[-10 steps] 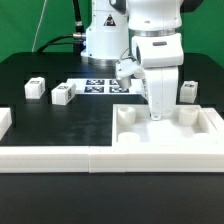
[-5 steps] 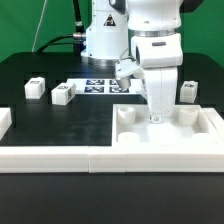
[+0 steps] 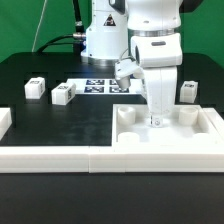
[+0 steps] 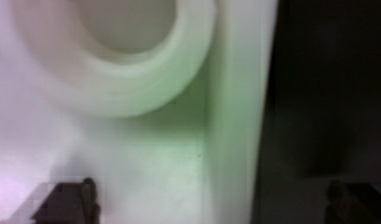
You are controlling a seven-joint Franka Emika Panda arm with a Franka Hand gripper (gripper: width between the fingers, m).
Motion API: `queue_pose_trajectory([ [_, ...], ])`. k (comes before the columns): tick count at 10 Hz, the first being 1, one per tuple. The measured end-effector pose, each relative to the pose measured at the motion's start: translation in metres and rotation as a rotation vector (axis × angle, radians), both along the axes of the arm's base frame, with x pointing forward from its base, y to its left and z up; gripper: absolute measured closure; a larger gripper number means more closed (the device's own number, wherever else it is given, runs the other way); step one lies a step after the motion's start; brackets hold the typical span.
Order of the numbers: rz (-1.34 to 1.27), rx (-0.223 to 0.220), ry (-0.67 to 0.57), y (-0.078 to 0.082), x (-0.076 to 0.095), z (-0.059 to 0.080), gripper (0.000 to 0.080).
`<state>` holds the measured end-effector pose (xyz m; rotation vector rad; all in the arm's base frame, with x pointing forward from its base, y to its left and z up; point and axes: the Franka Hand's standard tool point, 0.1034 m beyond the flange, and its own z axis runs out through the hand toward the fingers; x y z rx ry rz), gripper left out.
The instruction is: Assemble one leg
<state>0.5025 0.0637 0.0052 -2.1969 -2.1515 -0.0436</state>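
Observation:
Three small white legs with black-and-white tags stand on the black table: two at the exterior view's left (image 3: 35, 88) (image 3: 63, 95) and one at the right (image 3: 187, 92) behind the big white tray-like piece (image 3: 200, 138). My gripper (image 3: 155, 121) is low over the tray's far part, between two round corner holes. In the wrist view my gripper (image 4: 208, 205) is open. Its dark fingertips (image 4: 66, 200) stand wide apart either side of the tray's blurred white edge (image 4: 240, 120), beside a round hole (image 4: 125, 40). It holds nothing.
The marker board (image 3: 98, 86) lies behind the arm at the middle back. A low white wall (image 3: 50, 156) runs along the table's front, with a raised end at the left (image 3: 5, 120).
My gripper has opened. Nothing else has moved.

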Motion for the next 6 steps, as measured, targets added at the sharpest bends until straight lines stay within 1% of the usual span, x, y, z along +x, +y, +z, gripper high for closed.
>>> queue_pose_trajectory([
  [3, -0.006, -0.001, -0.001, 0.0, 0.0, 0.001, 0.0151],
  [6, -0.056, -0.017, -0.011, 0.001, -0.02, 0.028, 0.0151],
])
